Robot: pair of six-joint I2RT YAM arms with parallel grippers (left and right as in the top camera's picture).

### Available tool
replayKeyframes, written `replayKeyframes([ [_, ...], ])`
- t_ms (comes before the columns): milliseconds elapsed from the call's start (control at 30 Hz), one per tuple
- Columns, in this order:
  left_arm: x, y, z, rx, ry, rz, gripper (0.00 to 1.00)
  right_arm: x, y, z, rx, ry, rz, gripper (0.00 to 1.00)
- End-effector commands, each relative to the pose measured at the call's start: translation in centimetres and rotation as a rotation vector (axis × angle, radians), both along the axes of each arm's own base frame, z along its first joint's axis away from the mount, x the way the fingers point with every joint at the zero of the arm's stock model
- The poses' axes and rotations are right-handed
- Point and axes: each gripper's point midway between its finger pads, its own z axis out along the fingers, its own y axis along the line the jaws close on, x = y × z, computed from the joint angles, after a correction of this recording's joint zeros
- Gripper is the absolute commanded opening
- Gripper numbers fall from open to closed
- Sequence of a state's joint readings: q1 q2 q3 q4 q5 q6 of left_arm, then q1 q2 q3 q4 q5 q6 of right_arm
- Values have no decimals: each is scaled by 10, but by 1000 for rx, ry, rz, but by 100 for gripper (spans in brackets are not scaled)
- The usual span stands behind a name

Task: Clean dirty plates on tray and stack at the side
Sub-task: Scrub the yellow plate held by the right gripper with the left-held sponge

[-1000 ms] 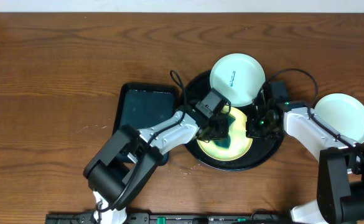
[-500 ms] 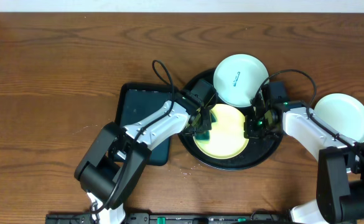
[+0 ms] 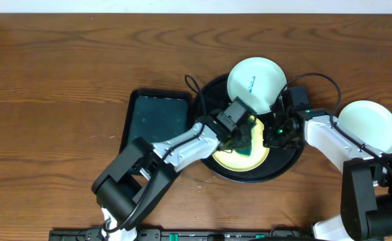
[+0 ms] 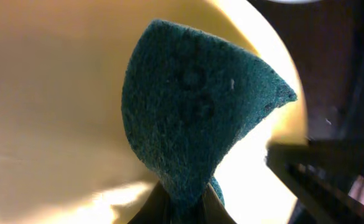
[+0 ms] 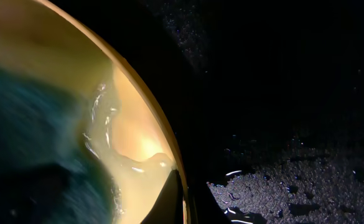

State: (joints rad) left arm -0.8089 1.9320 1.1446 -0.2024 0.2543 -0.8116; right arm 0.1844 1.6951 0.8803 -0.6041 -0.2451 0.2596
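Observation:
The pale yellow plate [image 3: 239, 155] lies in the round black tray [image 3: 286, 167]. My left gripper [image 3: 242, 137] is shut on a teal sponge [image 4: 194, 118] and presses it on the yellow plate [image 4: 51, 93]. My right gripper [image 3: 274, 136] is shut on the yellow plate's right rim [image 5: 169, 149]; one finger lies inside the rim. A mint-white plate [image 3: 256, 84] with a teal smear rests on the tray's far rim. Another mint-white plate [image 3: 368, 125] sits on the wood at the right.
A dark teal rectangular tray [image 3: 157, 120] lies left of the black tray. The black tray floor [image 5: 281, 93] is wet with droplets. Arm cables loop above the tray. Wood-grain tabletop [image 3: 61, 80] stretches left and behind.
My left gripper swept the sponge from the plate's middle to its left edge and back to the right side. The right gripper kept its hold on the rim.

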Motion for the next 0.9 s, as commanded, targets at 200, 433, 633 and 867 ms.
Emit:
replayKeyframes([
  [200, -22, 24, -26, 136, 67, -39, 7, -7, -8, -14, -72, 29, 17, 1],
  [433, 7, 129, -29, 641, -95, 114, 8, -7, -8, -14, -72, 30, 18, 1],
  [633, 35, 159, 1, 858, -271, 118, 8, -7, -8, -14, -72, 30, 19, 1],
  [867, 44, 159, 29, 914, -297, 81, 8, -7, -8, -14, -73, 29, 18, 1],
])
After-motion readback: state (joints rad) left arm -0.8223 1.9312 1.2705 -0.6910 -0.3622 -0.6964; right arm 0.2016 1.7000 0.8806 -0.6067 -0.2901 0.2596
